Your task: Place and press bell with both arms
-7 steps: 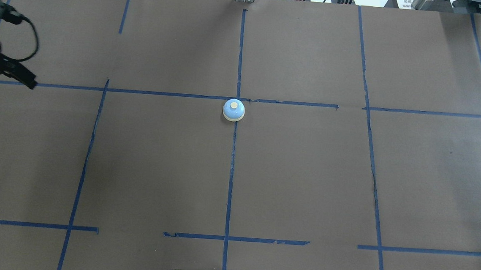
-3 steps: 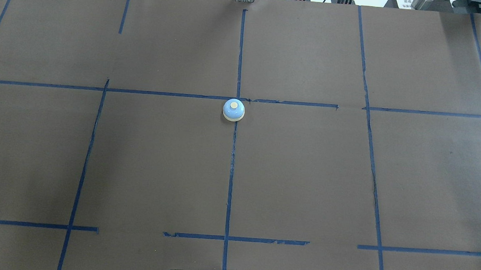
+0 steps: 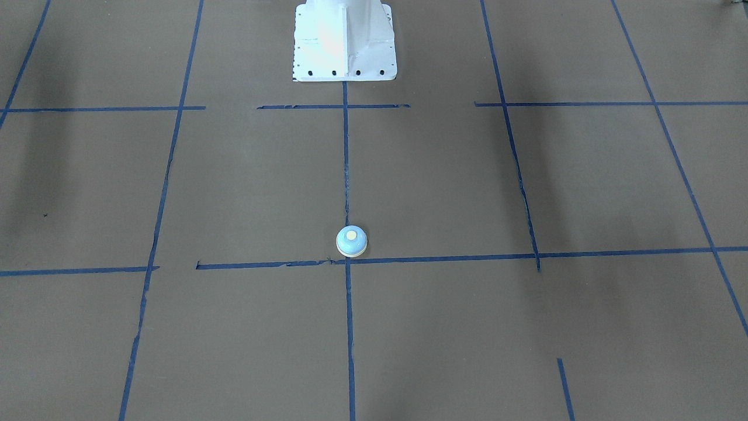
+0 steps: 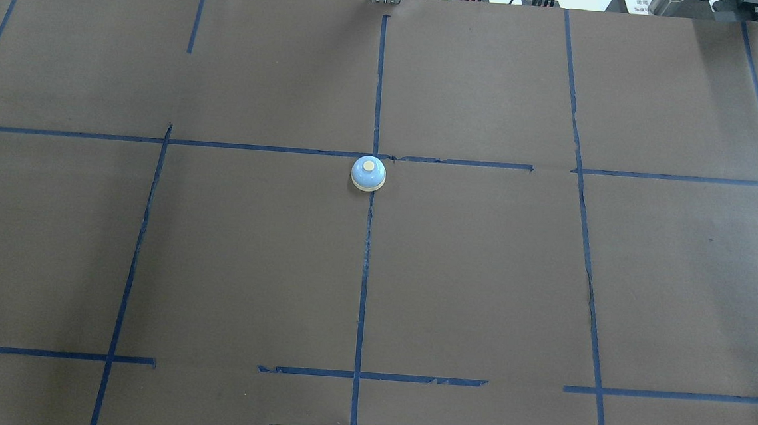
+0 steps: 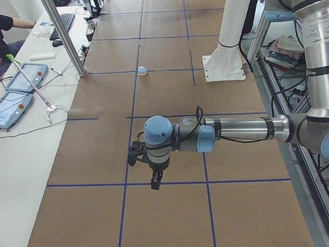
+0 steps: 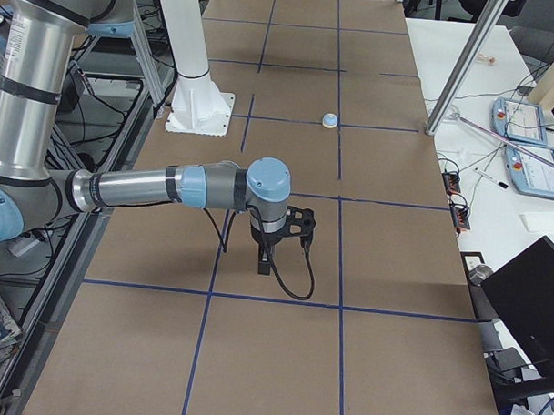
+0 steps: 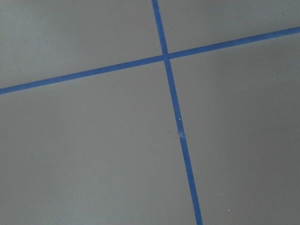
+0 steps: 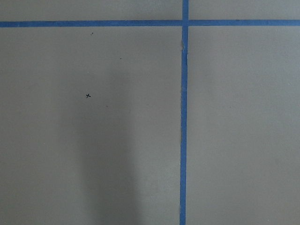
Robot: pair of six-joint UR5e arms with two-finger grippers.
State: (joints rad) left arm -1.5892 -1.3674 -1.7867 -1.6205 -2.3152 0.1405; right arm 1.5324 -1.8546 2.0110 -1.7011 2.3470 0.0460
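- The bell is sitting upright on the brown paper, just beside the crossing of two blue tape lines, mid-table, with nothing touching it.
- So I'm guessing the placing part is done and the pressing is what's coming up.
- My left gripper and right gripper are both hanging fingers-down, well apart from the bell. Honestly can't tell if either is open or closed; my wrist cameras are only showing paper and tape.
- Next I'm needing to swing one arm over the dome and come straight down on the little button. If I land off-centre, I'm probably sliding off.
- The dome is looking smooth and light blue, with a cream rim and button. The paper is matte and the tape is a bit ragged.
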